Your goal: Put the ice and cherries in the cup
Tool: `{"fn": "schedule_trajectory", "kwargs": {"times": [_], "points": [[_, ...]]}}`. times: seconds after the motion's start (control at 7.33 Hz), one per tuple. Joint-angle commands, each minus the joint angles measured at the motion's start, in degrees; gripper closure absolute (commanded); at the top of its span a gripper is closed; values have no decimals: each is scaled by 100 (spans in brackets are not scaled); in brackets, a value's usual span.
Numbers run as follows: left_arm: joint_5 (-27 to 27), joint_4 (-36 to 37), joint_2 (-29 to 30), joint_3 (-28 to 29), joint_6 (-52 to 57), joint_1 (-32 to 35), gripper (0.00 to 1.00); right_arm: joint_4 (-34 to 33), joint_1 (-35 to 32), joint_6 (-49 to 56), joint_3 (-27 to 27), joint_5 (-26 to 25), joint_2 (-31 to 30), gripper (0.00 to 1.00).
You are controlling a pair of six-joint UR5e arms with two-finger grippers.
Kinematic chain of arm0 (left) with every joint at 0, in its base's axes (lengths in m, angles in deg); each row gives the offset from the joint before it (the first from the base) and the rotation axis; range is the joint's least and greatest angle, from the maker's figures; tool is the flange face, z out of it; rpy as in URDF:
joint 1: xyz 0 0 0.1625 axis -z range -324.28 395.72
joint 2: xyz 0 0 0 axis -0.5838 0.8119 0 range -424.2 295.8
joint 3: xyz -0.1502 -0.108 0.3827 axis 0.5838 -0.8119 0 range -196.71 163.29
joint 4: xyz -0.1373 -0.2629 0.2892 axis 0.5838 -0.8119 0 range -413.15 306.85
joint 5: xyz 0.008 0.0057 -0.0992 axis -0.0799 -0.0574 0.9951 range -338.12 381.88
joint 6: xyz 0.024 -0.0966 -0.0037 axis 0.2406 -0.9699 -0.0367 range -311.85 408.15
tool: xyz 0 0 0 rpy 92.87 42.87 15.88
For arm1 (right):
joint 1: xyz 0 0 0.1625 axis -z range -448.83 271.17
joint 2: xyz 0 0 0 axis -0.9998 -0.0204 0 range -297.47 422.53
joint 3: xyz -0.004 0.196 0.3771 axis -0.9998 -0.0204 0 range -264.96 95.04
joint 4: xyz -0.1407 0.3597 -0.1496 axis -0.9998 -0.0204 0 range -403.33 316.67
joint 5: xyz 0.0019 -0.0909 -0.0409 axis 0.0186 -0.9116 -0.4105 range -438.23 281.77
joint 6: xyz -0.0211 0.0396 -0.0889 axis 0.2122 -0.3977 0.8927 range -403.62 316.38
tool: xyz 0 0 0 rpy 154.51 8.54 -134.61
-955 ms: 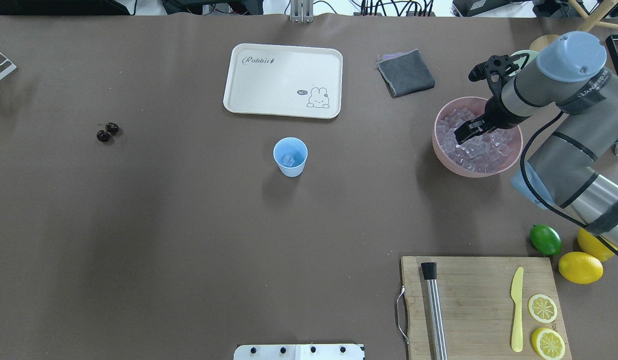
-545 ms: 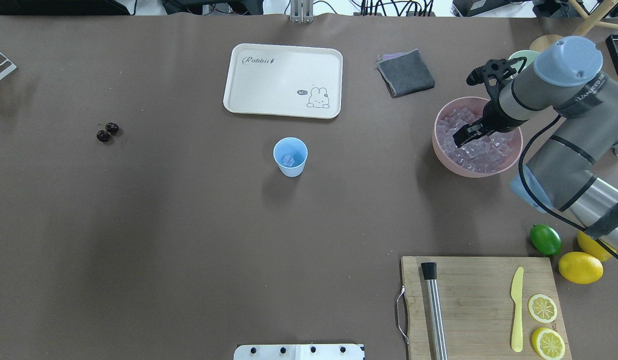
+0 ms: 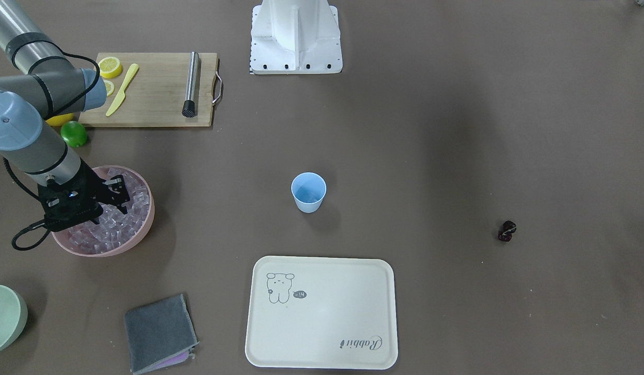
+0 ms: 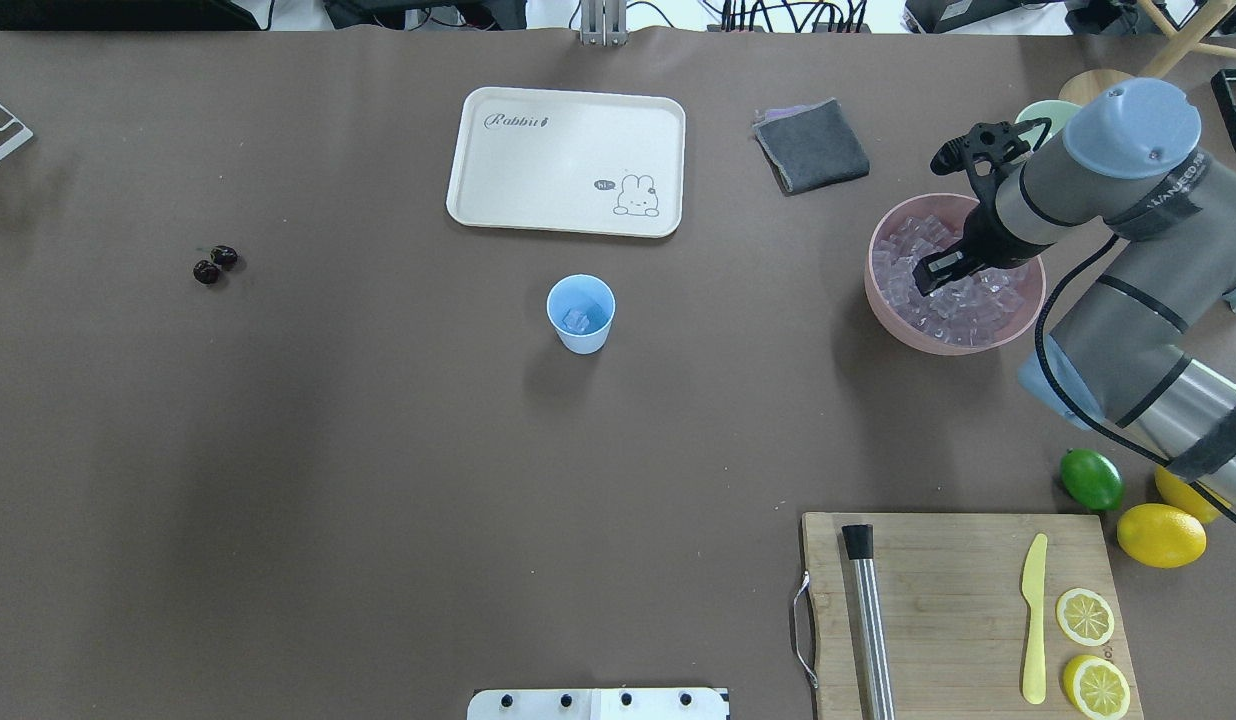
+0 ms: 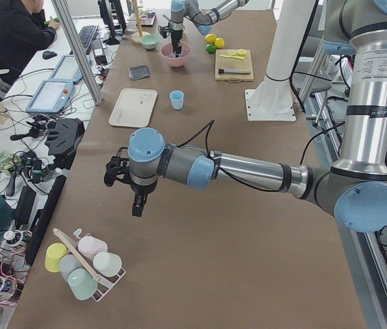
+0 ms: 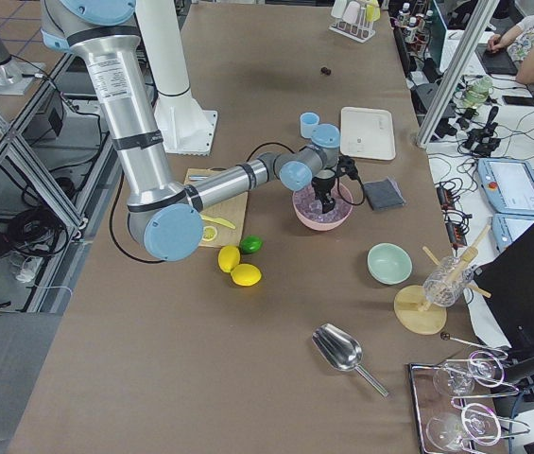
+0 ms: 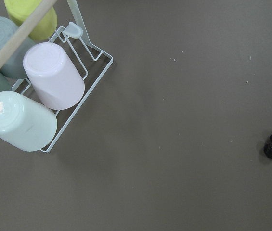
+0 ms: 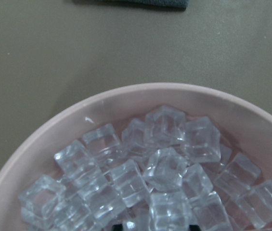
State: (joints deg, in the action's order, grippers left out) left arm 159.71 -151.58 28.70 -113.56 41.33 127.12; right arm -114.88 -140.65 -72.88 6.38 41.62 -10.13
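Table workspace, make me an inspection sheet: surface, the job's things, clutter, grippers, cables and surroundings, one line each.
Surface: brown table cover, flat; no spills seen.
Job's things: cup upright mid-table with some ice inside; the rest fills the pink bowl; cherries lie on the cover, far from the cup.
Clutter: tray, grey cloth, cutting board with knife, metal bar and lemon slices; lime and lemons beside it; cup rack.
Grippers: right gripper down in the pink bowl's ice, open or shut unclear; left gripper hovers over bare cover near the cup rack, state unclear.
Cables: black cable loops along the right arm.
Surroundings: person seated at a side desk; tablets there.
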Motion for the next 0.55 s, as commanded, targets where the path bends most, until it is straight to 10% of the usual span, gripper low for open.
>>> {"fn": "schedule_trajectory", "kwargs": {"times": [0.0,0.41], "points": [[-1,0,0,26,6,0,2,1,5,-1,-1,-5,5,74],[-1,0,0,26,6,-9,2,-34,-56,8,138,47,-12,86]]}}
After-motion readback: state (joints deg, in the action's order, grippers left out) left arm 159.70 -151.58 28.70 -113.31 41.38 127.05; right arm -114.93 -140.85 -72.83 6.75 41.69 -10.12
